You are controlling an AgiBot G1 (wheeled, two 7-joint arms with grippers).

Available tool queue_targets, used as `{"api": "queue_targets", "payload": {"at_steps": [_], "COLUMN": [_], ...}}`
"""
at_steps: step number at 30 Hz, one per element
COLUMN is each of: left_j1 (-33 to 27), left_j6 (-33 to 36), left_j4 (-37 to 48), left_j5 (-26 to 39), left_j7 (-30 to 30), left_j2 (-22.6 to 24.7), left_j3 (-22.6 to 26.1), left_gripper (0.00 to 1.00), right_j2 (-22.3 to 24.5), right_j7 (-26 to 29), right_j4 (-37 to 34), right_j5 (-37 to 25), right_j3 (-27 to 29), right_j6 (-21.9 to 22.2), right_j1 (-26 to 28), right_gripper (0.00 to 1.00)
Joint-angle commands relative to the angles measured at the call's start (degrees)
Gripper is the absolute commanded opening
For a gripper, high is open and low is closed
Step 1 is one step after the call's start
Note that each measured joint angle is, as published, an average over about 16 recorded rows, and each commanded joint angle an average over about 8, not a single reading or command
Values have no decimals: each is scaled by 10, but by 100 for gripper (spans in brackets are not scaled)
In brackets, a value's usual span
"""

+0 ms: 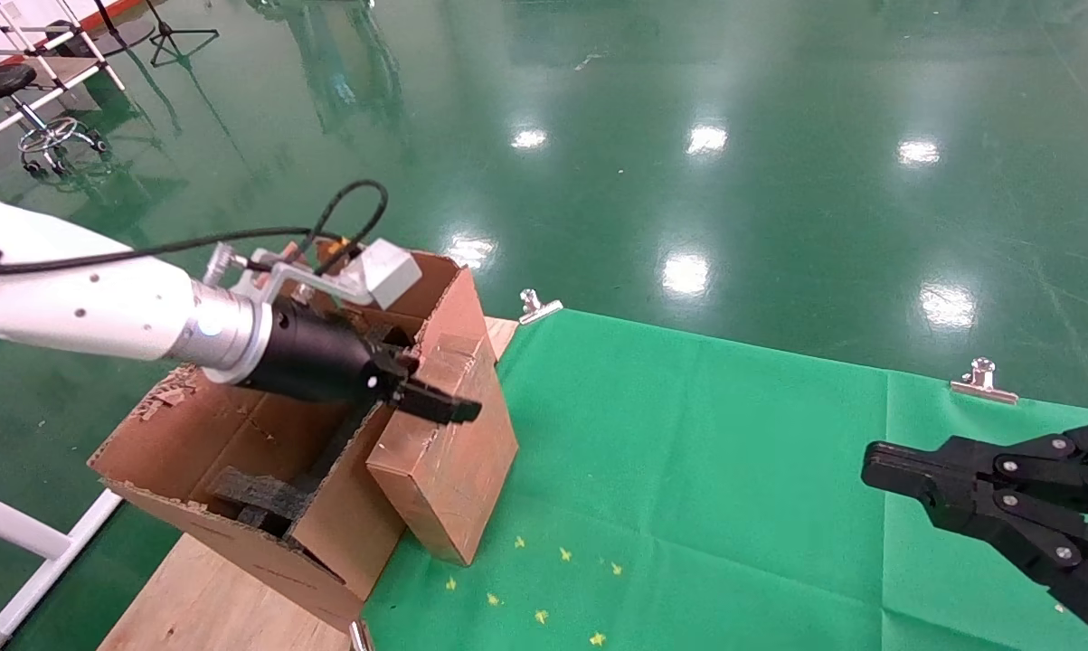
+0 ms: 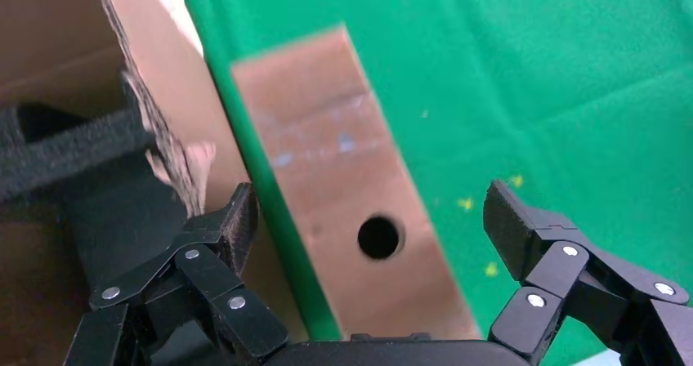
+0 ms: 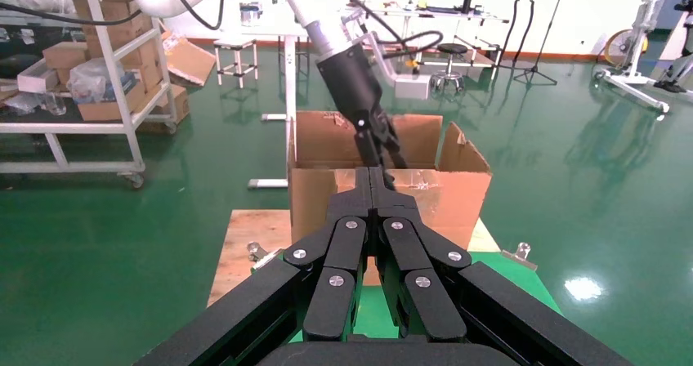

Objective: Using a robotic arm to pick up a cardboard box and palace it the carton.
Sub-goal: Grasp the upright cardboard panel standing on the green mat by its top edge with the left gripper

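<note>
Left claw [image 2: 368, 219] over box [image 2: 351, 178] — fingers wide apart, gripping nothing.
Box stands beside carton [image 1: 263, 452]; right claw [image 3: 375, 188] pressed together, idle.

You have a reddish-brown cardboard box [image 1: 449, 452] beside a brown carton [image 1: 263, 452], on green cloth [image 1: 733, 497] speckled with yellow stars [image 1: 544, 579].

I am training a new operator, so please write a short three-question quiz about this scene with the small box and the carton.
1. True or false: the left pincer is open around the cardboard box.
2. The box stands: A) inside the carton; B) outside, beside the carton; C) under the right pincer.
3. Fill in: the box stands on the ____ cloth.

Key: 1 true; 2 B; 3 green.
</note>
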Motion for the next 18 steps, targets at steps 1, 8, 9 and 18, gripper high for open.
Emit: {"api": "queue_targets", "payload": {"at_steps": [1, 8, 9, 18], "left_j1": [4, 6, 5, 5], "left_j6": [1, -3, -3, -4], "left_j4": [0, -1, -1, -1], "left_j5": [5, 9, 10, 10], "left_j7": [1, 19, 21, 19], "left_j2": [0, 1, 2, 2], "left_j3": [4, 7, 7, 8], "left_gripper": [100, 84, 71, 0], "right_j2": [0, 0, 0, 0], "right_j7": [0, 0, 0, 0], "right_j4": [0, 0, 0, 0], "right_j5": [0, 0, 0, 0], "right_j3": [0, 0, 0, 0], "right_j6": [0, 0, 0, 0], "right_j1": [0, 0, 0, 0], "right_gripper": [0, 76, 89, 100]}}
